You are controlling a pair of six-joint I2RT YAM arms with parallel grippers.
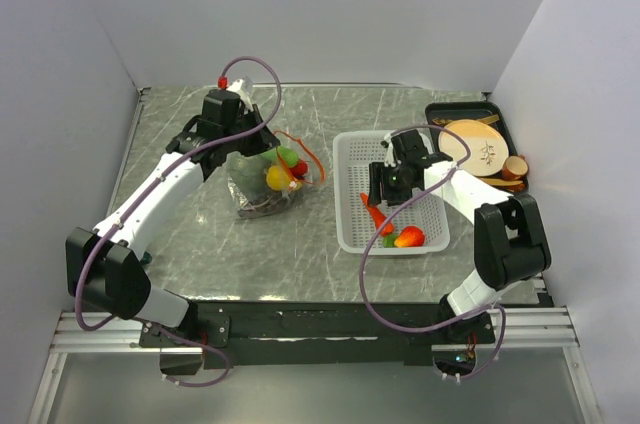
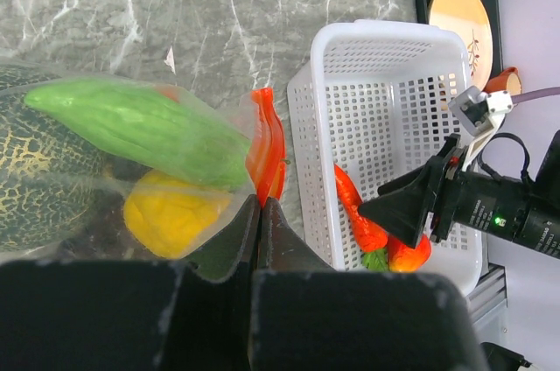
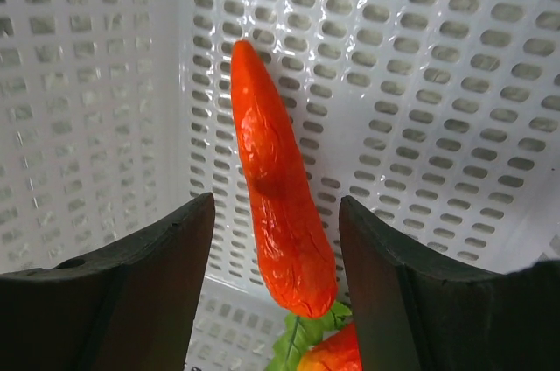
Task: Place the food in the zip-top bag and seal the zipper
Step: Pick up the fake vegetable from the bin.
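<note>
The clear zip-top bag [image 1: 262, 187] lies left of centre with a green piece [image 2: 131, 122], a yellow piece [image 2: 171, 213] and a dark green netted fruit [image 2: 31, 178] inside. My left gripper [image 2: 261, 205] is shut on the bag's mouth edge, pinching the orange-red zipper [image 2: 267, 139]. The orange carrot [image 3: 276, 187] lies in the white basket [image 1: 345, 194]. My right gripper [image 3: 276, 205] is open, one finger on each side of the carrot with gaps between. An orange-red fruit [image 3: 328, 355] with green leaves sits just past the carrot's thick end.
The basket's perforated walls [image 3: 437, 82] stand close around my right gripper. A black tray [image 1: 500, 119] at the back right holds a tan wooden disc [image 1: 470, 144] and a small brown cup [image 1: 515, 166]. White walls enclose the grey marbled table [image 1: 300, 244].
</note>
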